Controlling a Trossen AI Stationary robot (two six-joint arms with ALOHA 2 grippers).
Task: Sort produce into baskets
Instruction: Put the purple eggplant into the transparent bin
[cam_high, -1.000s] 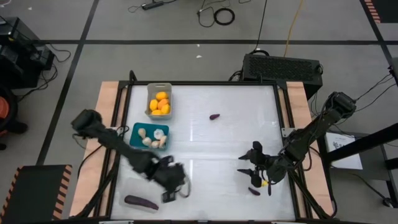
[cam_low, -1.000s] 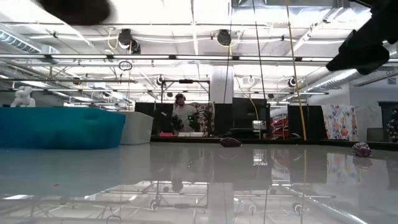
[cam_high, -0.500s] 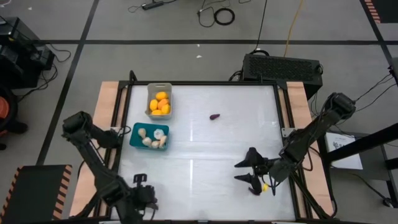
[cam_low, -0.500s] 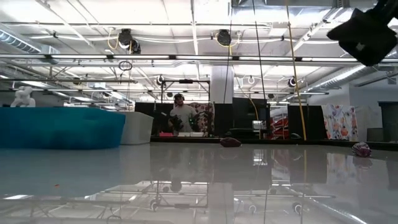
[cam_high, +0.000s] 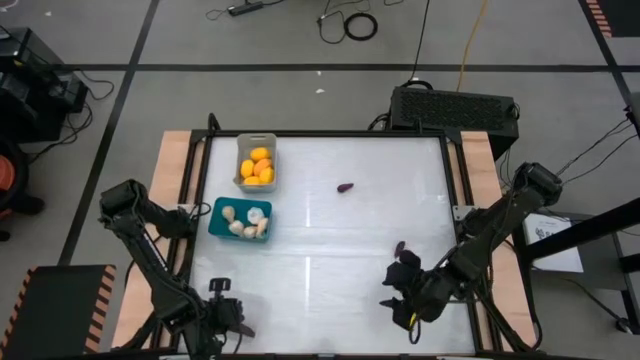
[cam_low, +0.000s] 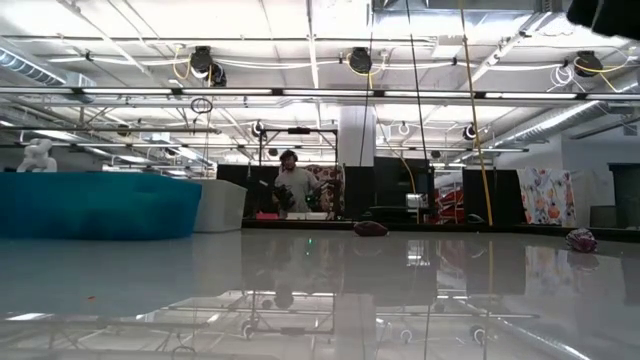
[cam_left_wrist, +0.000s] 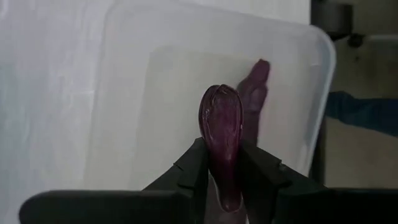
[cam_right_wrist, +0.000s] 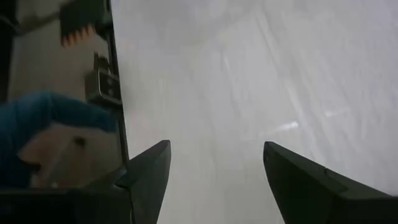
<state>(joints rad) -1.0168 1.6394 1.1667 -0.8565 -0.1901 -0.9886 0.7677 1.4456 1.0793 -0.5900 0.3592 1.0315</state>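
My left gripper (cam_left_wrist: 219, 180) is clamped on a dark purple eggplant (cam_left_wrist: 219, 124). The eggplant's long axis runs straight out along my fingers, its rounded end pointing away from the wrist. Directly below that end is the floor of the clear basket (cam_left_wrist: 323, 59), so the coming move turns on one thing: the eggplant is already inside the basket's outline and only has to go down. A second eggplant piece (cam_left_wrist: 254, 93) lies in the basket just past the tip of the held one and roughly in line with it. I judge a plain release would land the two side by side or touching, with little risk of catching the rim.

Taking the teal basket (cam_high: 222, 208) as landmark, the clear basket lies on its near side, by the table's (cam_high: 330, 270) near left corner. From above my left gripper (cam_high: 225, 318) covers the clear basket, and I cannot make out its edge. The garlic bulbs (cam_high: 245, 224) fill the teal basket. The light grey basket (cam_high: 243, 150) with the yellow fruits (cam_high: 259, 168) stands just beyond it, on its far side.

My right gripper (cam_high: 397, 288) stands open with nothing between its fingers, well to the right of the teal basket and nearer the front edge. A small eggplant (cam_high: 400, 246) lies just beside it. Another eggplant (cam_high: 345, 187) lies to the right of the teal basket and farther back. The right arm is the nearer one for both.
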